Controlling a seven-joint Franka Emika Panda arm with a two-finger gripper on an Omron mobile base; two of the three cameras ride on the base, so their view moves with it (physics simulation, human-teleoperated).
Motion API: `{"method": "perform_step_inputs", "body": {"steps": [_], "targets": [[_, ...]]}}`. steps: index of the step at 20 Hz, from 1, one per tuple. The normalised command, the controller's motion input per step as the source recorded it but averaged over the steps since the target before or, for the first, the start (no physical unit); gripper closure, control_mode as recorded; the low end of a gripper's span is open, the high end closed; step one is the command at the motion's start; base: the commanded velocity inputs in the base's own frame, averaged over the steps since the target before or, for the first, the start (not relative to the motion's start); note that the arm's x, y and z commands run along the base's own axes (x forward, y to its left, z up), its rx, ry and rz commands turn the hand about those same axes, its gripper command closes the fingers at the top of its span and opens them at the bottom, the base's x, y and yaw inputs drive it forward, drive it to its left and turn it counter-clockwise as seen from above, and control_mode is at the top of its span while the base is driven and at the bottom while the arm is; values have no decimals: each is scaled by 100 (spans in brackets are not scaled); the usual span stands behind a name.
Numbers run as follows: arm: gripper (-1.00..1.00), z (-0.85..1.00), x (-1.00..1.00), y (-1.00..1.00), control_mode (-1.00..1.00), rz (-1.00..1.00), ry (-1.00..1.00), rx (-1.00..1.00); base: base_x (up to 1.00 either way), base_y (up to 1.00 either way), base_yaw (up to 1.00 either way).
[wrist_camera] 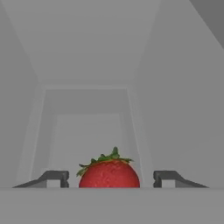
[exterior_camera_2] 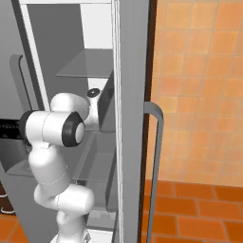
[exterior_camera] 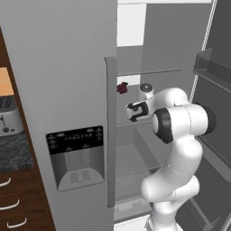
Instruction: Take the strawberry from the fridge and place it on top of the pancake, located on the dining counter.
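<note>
Early stage only. Fridge door already open, arm reached inside. Fingers spread wide apart, one on each side of the strawberry, with clear gaps and no contact in the hand view, so nothing gripped. Strawberry not visible in the left base view. Left, by judgement: closing on the berry, lifting out, carrying to the pancake.

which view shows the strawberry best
The hand view: the red strawberry with green leaves sits large and centred between the open jaws of the gripper. The left base view doesn't show it; the small dark-red lump inside the grey fridge is something else. The right base view doesn't help.
</note>
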Motion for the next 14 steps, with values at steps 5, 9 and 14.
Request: {"method": "perform_step_inputs", "body": {"steps": [5,9,14], "targets": [[100,6,-40,-3,-100,0,-10,0,0,0,0],[100,56,-72,0,-100,0,-15,0,0,0,0],[100,56,-80,3,-100,0,1,0,0,0,0]]}}
